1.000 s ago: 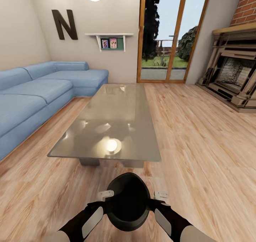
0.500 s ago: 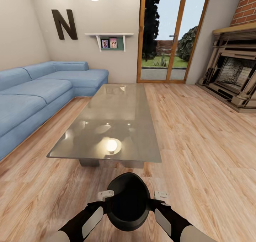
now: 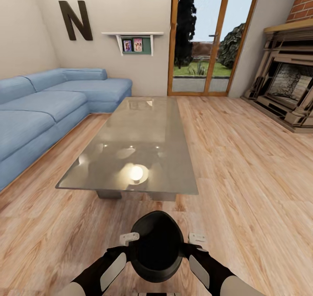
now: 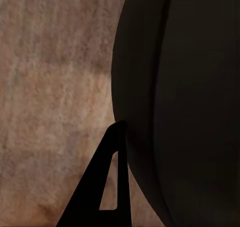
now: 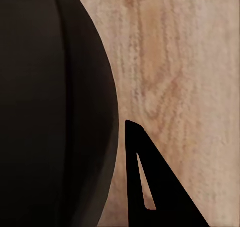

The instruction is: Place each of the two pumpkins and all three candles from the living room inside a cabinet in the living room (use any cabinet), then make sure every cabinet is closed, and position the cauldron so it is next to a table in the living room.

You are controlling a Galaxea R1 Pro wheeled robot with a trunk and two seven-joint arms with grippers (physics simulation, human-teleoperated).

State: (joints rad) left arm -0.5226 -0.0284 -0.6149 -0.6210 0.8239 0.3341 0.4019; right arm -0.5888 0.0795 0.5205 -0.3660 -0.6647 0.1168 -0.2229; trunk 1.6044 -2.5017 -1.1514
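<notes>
I hold the dark round cauldron (image 3: 156, 246) low in front of me, above the wood floor, mouth facing the head camera. My left gripper (image 3: 129, 239) is shut on its left rim and my right gripper (image 3: 196, 239) on its right rim. In the left wrist view one dark finger (image 4: 90, 207) lies against the outside of the cauldron (image 4: 185, 107); the right wrist view shows the same, a finger (image 5: 170, 207) beside the cauldron (image 5: 50, 107). The glossy grey table (image 3: 148, 126) stands just ahead, its near edge a short way beyond the pot. The pumpkins, candles and cabinet are out of view.
A blue corner sofa (image 3: 39, 113) runs along the left wall, close to the table's left side. A fireplace (image 3: 291, 87) stands at the right. A glass door (image 3: 204, 39) is at the far end. Wide wood floor (image 3: 248, 170) lies right of the table.
The whole picture has shifted: the room sits slightly higher and the table looks a little larger, so the camera moved. The cauldron and both grippers keep their places in the view.
</notes>
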